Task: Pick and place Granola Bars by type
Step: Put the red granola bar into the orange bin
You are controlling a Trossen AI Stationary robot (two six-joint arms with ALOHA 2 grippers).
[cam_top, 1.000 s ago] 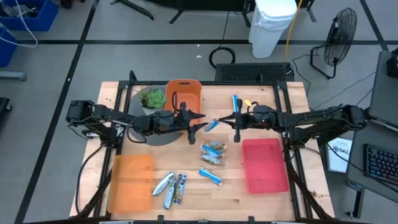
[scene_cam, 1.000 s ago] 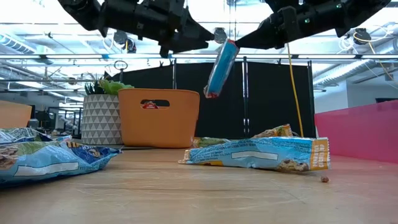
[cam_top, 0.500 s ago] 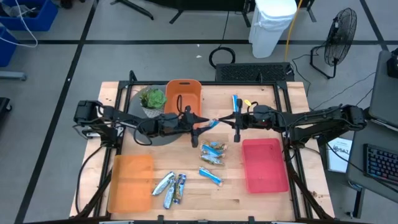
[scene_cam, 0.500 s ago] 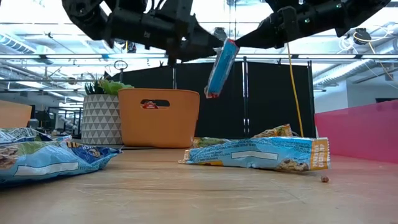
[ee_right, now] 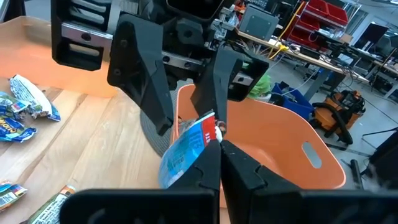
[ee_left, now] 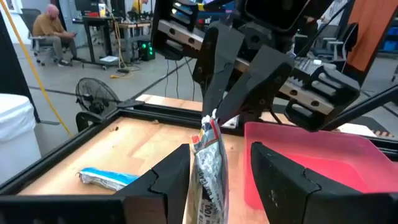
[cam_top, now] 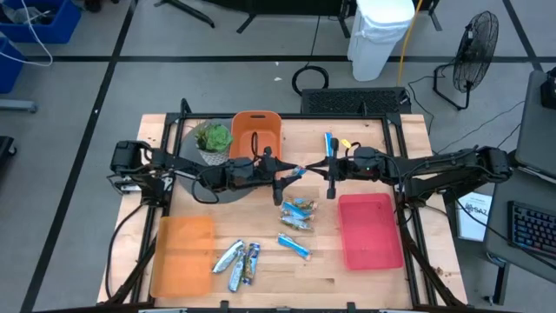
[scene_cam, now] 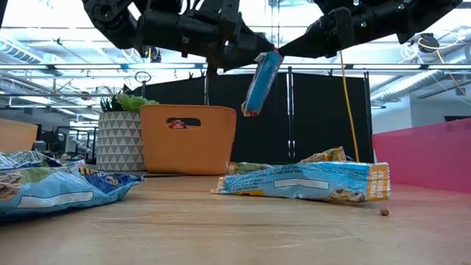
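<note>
My right gripper [cam_top: 307,169] is shut on a bright blue granola bar [scene_cam: 261,81] above the table's middle. My left gripper [cam_top: 287,175] is open, and its fingers stand on either side of that bar [ee_left: 208,171]. Several more bars lie flat on the wood: a pile [cam_top: 297,214], a blue one [cam_top: 294,246], silver and dark blue ones [cam_top: 240,261], and one blue bar [cam_top: 329,143] at the far side. My right gripper pinches the bar's crimped upper end [ee_right: 210,126] between its two fingers, coming from the table's right and slanting a little down. The bar hangs tilted below the fingers, clear of the table. My left gripper: I cannot tell whether a finger [ee_left: 171,177] touches the bar.
An orange bin [cam_top: 256,132] and a potted plant [cam_top: 212,137] stand at the far side, by a grey round plate [cam_top: 221,191]. An orange tray [cam_top: 182,255] lies near left, a pink tray [cam_top: 369,230] near right.
My left gripper has gone toward the table's right edge, up to the hanging bar, and its open fingers now stand on either side of it. The bar stays where it was.
</note>
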